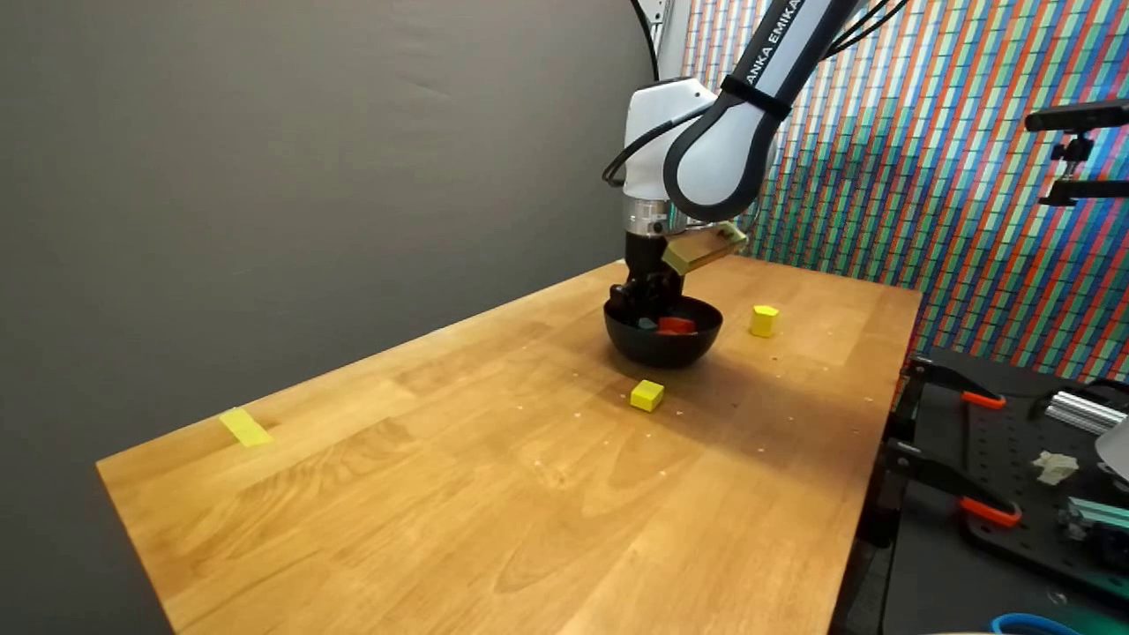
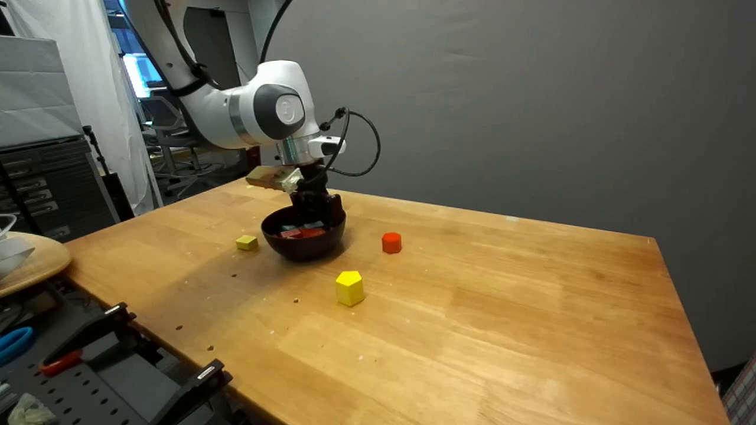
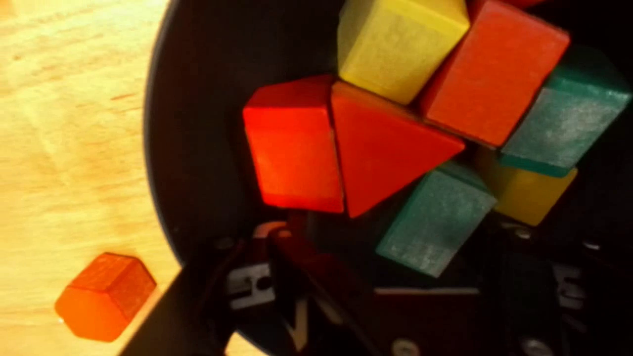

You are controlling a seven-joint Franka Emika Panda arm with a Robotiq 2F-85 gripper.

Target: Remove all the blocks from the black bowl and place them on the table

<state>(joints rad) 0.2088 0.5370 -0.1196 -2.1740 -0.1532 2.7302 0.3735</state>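
Observation:
My gripper (image 3: 400, 230) reaches down into the black bowl (image 3: 198, 99). Its fingers stand apart on either side of a green block (image 3: 435, 222), with a gap visible on the block's left. Farther up in the bowl lie a red block (image 3: 296, 153), a red triangular block (image 3: 385, 148), a yellow block (image 3: 400, 44), an orange-red block (image 3: 499, 74), another green block (image 3: 564, 118) and a partly hidden yellow block (image 3: 531, 190). On the table (image 2: 502, 330), outside the bowl, rest a red block (image 2: 391, 242), a yellow pentagonal block (image 2: 349, 288) and a yellow block (image 2: 247, 242).
A flat strip of yellow tape (image 1: 245, 426) sticks to the table's edge near one corner. Beside the long edge stands a dark cart (image 1: 935, 564) bearing orange-tipped clamps (image 1: 953, 485). A grey wall (image 2: 502, 118) rises behind the table.

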